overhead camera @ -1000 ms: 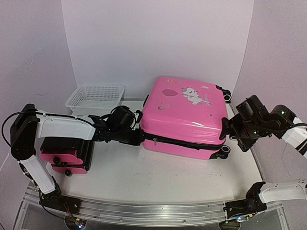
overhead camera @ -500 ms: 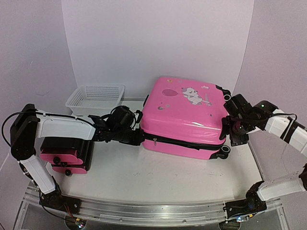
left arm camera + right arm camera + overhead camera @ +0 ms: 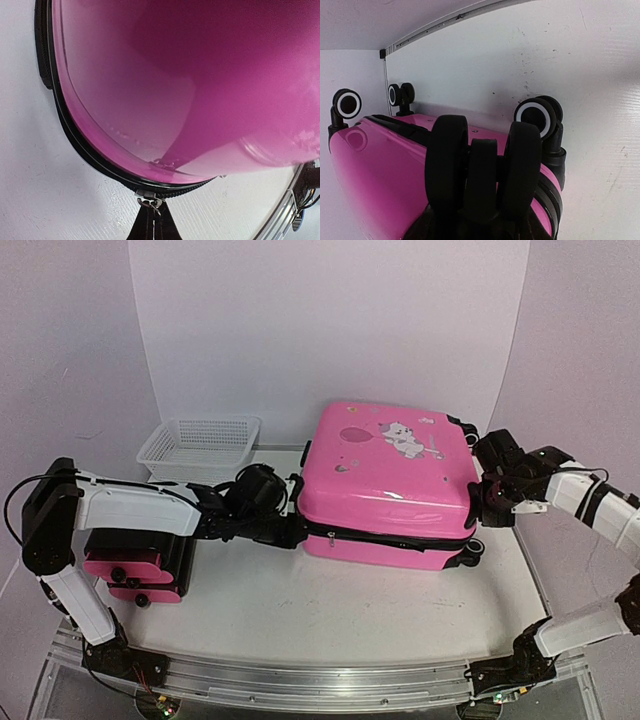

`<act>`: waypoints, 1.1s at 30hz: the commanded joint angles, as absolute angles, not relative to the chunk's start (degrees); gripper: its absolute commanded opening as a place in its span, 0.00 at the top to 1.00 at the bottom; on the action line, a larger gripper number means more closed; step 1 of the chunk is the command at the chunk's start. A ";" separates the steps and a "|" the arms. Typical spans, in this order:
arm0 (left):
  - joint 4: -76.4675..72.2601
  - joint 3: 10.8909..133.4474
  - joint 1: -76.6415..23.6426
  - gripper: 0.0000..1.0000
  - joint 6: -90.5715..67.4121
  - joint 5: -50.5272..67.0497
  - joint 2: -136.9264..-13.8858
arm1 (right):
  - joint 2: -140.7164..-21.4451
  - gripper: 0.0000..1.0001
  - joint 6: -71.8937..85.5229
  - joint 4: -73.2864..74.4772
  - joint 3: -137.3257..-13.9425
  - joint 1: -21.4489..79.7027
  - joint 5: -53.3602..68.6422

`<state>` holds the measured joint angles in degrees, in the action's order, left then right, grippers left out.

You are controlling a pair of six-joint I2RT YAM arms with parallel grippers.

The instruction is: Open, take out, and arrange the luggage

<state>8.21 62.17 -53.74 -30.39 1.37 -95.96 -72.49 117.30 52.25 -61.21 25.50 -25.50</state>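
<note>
The luggage (image 3: 385,475) is a glossy pink hard-shell suitcase lying flat on the white table, sticker side up, with its black zipper line along the side. My left gripper (image 3: 290,530) is at its left front corner. In the left wrist view the left gripper (image 3: 150,210) is shut on the metal zipper pull (image 3: 149,201) under the pink shell (image 3: 200,75). My right gripper (image 3: 487,502) is at the suitcase's right end. In the right wrist view a black double wheel (image 3: 446,160) fills the space between its jaws, which close on it from below.
A white mesh basket (image 3: 200,445) stands at the back left. A small pink and black case (image 3: 135,565) sits under the left arm. More suitcase wheels (image 3: 537,116) stick out at the right end, close to the table's right edge (image 3: 530,570).
The right arm swung in to the left onto the suitcase's wheel and its jaws narrowed around it. The left gripper stayed shut on the zipper pull and edged slightly right.
</note>
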 commanded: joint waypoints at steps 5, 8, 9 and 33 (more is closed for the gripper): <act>5.25 58.85 -51.00 1.00 -27.69 1.62 -91.67 | -68.24 1.00 95.21 52.30 -55.32 19.10 -19.27; 5.73 56.81 -48.38 1.00 -27.07 0.56 -89.74 | -66.04 1.00 87.20 52.90 -54.56 17.37 -19.02; 6.02 56.13 -47.63 1.00 -26.88 -0.92 -88.98 | -65.22 1.00 84.74 53.02 -54.19 16.44 -18.73; 12.71 69.26 -40.49 1.00 -20.46 -3.38 -97.09 | -76.26 1.00 24.26 61.51 -68.62 5.12 -4.08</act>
<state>13.50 64.82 -45.43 -19.66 6.68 -96.95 -73.34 53.17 49.17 -65.98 4.08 2.17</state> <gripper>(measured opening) 0.013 0.404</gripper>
